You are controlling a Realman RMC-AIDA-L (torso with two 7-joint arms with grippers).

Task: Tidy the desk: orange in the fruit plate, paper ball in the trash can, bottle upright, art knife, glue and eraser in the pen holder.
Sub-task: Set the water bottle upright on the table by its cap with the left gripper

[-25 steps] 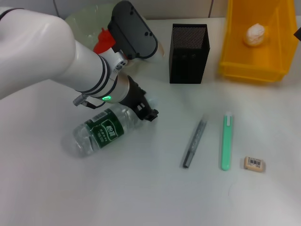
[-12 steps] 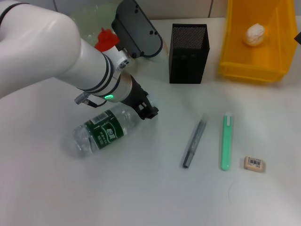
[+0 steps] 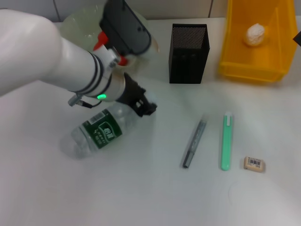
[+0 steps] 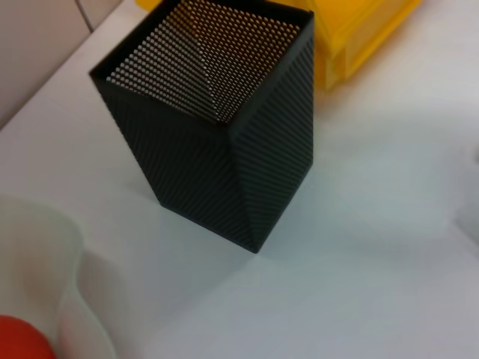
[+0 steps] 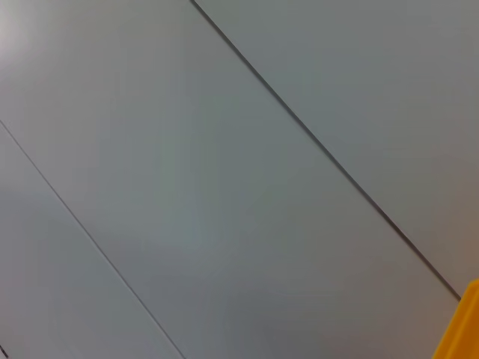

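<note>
The bottle (image 3: 96, 132) lies on its side on the white desk, its cap end hidden under my left gripper (image 3: 143, 106), which is closing on its neck. The orange (image 3: 101, 40) sits in the pale-green fruit plate (image 3: 75, 23), mostly hidden behind my left arm; both also show in the left wrist view, the orange (image 4: 22, 340) and the plate (image 4: 45, 254). The black mesh pen holder (image 3: 189, 52) (image 4: 217, 120) stands upright. The paper ball (image 3: 255, 34) lies in the yellow trash can (image 3: 254, 66). The eraser (image 3: 254, 163) lies at the front right. My right gripper (image 3: 298, 36) shows only as a dark sliver at the right edge.
A slim grey stick (image 3: 194, 143) and a green stick with a white end (image 3: 226, 141) lie side by side between the bottle and the eraser; I cannot tell which is the art knife and which the glue. The right wrist view shows a tiled wall.
My left arm has shifted a little to the left, and the bottle has slid left with it. Nothing else has moved.
</note>
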